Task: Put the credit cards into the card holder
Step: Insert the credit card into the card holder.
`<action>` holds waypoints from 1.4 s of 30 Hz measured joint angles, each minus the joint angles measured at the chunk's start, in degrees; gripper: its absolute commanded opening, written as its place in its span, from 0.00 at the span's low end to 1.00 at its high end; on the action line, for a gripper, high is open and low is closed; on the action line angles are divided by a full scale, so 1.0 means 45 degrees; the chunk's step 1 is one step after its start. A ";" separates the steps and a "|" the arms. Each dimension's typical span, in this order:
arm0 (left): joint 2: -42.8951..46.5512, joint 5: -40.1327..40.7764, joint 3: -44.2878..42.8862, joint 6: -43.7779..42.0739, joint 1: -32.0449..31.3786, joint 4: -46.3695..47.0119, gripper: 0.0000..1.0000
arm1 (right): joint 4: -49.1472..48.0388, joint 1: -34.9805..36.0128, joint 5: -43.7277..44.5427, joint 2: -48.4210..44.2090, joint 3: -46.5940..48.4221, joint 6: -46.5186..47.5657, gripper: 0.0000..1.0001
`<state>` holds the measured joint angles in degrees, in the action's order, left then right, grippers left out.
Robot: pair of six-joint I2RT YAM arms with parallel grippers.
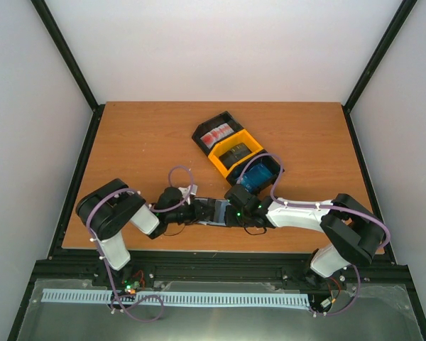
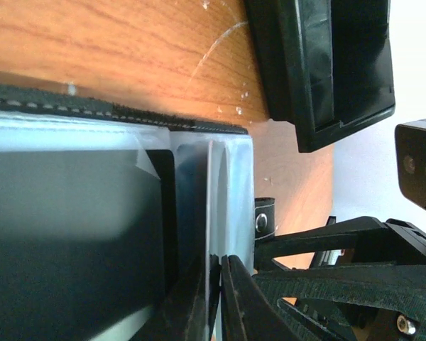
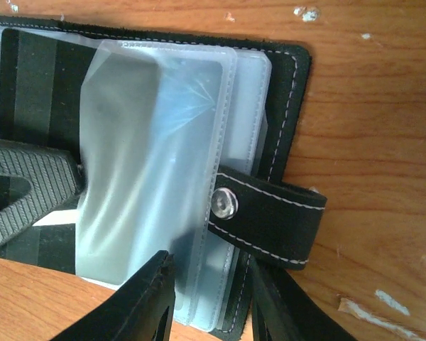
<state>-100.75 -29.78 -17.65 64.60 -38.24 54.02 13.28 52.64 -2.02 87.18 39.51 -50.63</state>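
The black card holder [image 1: 211, 212] lies open on the table between both grippers. My left gripper [image 2: 219, 284] is shut on the edge of one of its clear pockets [image 2: 231, 199]. My right gripper [image 3: 213, 305] is open, its jaws standing either side of the holder's edge [image 3: 284, 106], just below the clasp tab [image 3: 277, 227]. A dark striped surface shows under the pockets [image 3: 35, 85]. The credit cards sit in the bins behind: blue ones [image 1: 259, 174], dark ones [image 1: 236, 153] and red-and-white ones [image 1: 216, 133]. No card is in either gripper.
The joined black-yellow-black bins [image 1: 211, 158] stand slantwise just behind the right gripper. One black bin shows close by in the left wrist view [image 2: 326, 71]. The table's front edge [image 1: 220, 249] is right below the grippers.
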 measured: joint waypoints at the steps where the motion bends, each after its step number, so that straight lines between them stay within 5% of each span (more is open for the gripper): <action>1: 0.0019 0.0029 0.0005 0.0034 -0.0015 -0.0034 0.18 | 0.0000 0.0000 0.0000 0.0000 0.0000 0.0000 0.32; 11: 0.2511 0.1073 -0.0126 -0.0714 -0.0418 -0.3716 0.54 | -0.0024 0.0000 0.0000 0.0015 0.0000 0.0005 0.32; 27: 0.3381 0.2249 -0.2477 -0.1831 -0.0597 -0.9165 0.67 | -0.0112 0.0000 -0.0015 0.0049 0.0010 0.0000 0.32; 42: 0.3303 0.3045 -0.3351 -0.2443 -0.0811 -1.0758 0.70 | -0.0160 0.0000 -0.0019 0.0097 0.0024 0.0000 0.32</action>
<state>-85.89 -16.08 -32.73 53.60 -41.89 5.61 12.56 52.64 -2.11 87.61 39.62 -50.63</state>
